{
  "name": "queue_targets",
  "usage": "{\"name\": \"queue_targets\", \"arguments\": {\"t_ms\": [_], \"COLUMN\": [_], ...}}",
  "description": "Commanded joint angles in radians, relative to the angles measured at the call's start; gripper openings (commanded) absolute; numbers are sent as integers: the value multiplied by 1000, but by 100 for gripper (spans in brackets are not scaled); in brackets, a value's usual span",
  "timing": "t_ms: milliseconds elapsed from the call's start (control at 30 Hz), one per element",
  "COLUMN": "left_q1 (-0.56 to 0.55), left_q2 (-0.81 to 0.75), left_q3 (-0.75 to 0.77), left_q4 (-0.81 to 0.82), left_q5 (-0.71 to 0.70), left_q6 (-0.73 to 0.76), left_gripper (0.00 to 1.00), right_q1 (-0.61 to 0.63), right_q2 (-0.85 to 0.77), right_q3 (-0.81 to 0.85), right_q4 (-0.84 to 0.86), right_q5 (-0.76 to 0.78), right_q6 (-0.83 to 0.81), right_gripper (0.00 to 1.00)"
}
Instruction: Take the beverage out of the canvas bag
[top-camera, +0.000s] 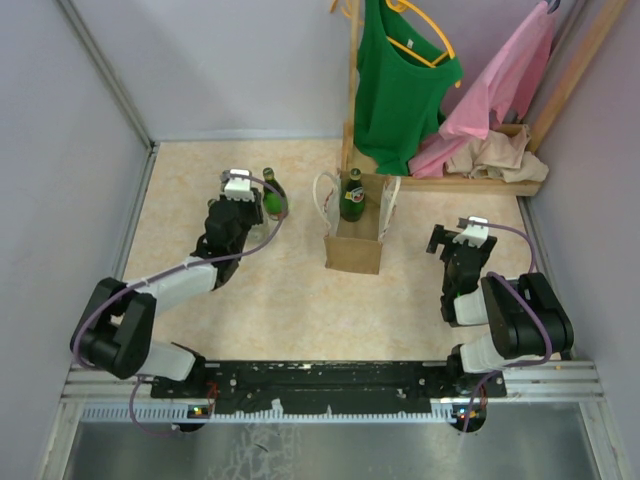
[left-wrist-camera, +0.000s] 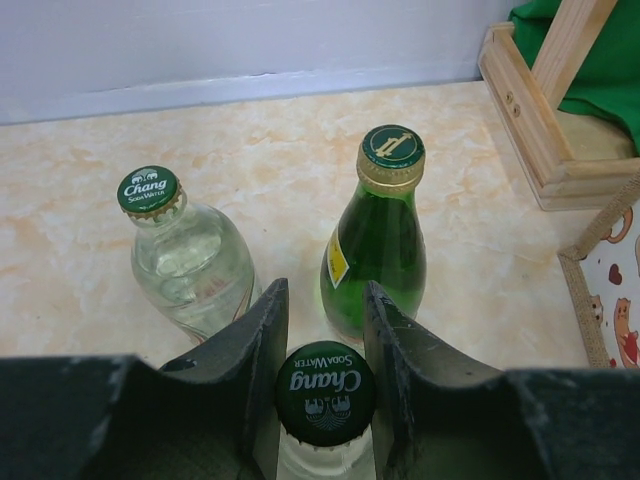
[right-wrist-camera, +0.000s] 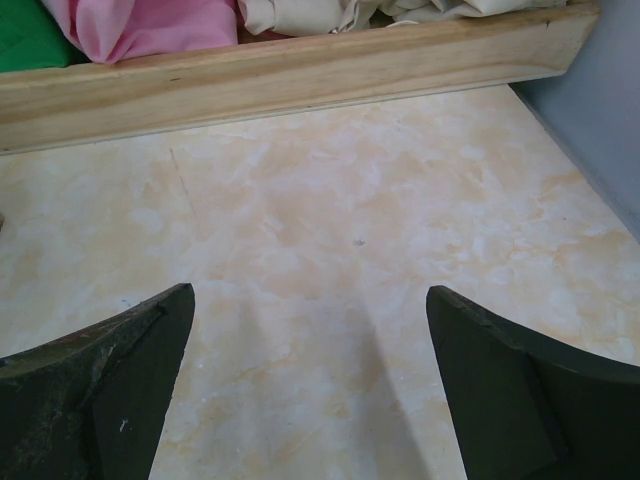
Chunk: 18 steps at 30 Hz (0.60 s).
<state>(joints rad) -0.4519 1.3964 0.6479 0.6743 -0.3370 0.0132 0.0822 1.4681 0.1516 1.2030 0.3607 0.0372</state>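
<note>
The tan canvas bag (top-camera: 353, 245) stands upright in the middle, with white loop handles. A green bottle (top-camera: 352, 197) stands inside it, its neck above the rim. My left gripper (top-camera: 252, 208) is left of the bag, and its fingers are closed on the neck of a clear Chang soda bottle (left-wrist-camera: 325, 393). Just beyond it stand another clear Chang bottle (left-wrist-camera: 186, 262) and a green bottle (left-wrist-camera: 378, 240). A corner of the bag (left-wrist-camera: 603, 290) shows at the right edge of the left wrist view. My right gripper (top-camera: 452, 240) is open and empty over bare floor (right-wrist-camera: 310, 330), right of the bag.
A wooden rack (top-camera: 480, 180) stands at the back right, with a green shirt (top-camera: 400, 85) and a pink garment (top-camera: 505, 85) hanging on it. Pink and beige cloth is heaped on its base (right-wrist-camera: 300, 75). Grey walls close in the left, back and right sides.
</note>
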Motion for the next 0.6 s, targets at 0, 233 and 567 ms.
{"name": "queue_targets", "arguments": {"t_ms": [0, 233, 567], "left_q1": [18, 24, 25], "left_q2": [10, 56, 67], "left_q3": [20, 29, 25], "left_q4": [213, 218, 209], "left_q5": [-3, -19, -37], "left_q6": [-36, -45, -73], "left_gripper": [0, 16, 78], "right_q1": [-1, -1, -1], "right_q2": [-17, -17, -17], "right_q3": [19, 19, 20], "right_q4": [46, 46, 46], "right_q5": [3, 4, 3], "right_q6": [2, 1, 2], "right_gripper": [99, 99, 99]}}
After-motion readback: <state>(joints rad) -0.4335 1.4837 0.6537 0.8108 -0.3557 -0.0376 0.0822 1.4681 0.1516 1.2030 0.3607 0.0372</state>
